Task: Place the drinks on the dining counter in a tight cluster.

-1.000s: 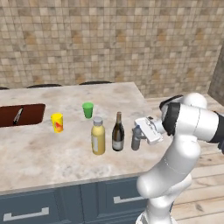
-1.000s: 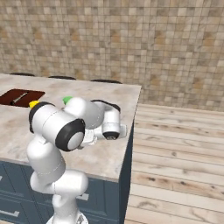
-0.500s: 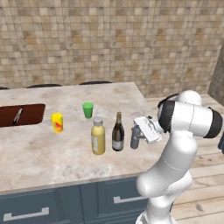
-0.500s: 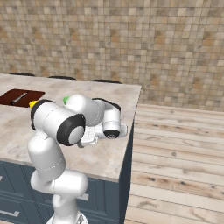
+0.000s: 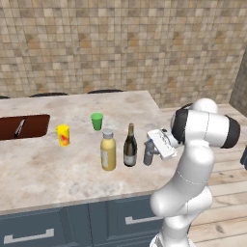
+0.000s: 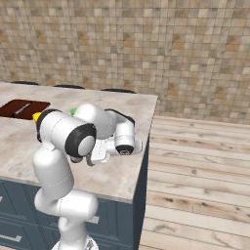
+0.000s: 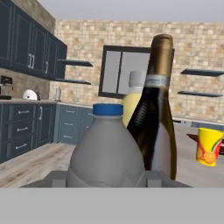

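Observation:
On the beige dining counter [image 5: 53,178] three drinks stand in a row. The stout yellow bottle [image 5: 108,151] is leftmost, the dark wine bottle [image 5: 129,147] is beside it, and the small grey-blue bottle [image 5: 148,154] is on the right, a small gap away. My gripper [image 5: 153,145] reaches in from the right and is shut on the grey-blue bottle. In the hand view the grey-blue bottle [image 7: 107,148] sits between my fingertips [image 7: 56,178]. The wine bottle [image 7: 155,113] and the yellow bottle [image 7: 133,98] stand right behind it.
A small yellow cup [image 5: 62,135] and a small green cup [image 5: 97,121] stand further back on the counter. The brown cutting board [image 5: 24,126] lies at the left. The counter's right edge [image 5: 161,120] drops to a wooden floor. My own arm [image 6: 73,132] hides the bottles in the right base view.
The arm's upper links have shifted slightly to the left in the left base view. The gripper and the grey-blue bottle have hardly moved beside the wine bottle.

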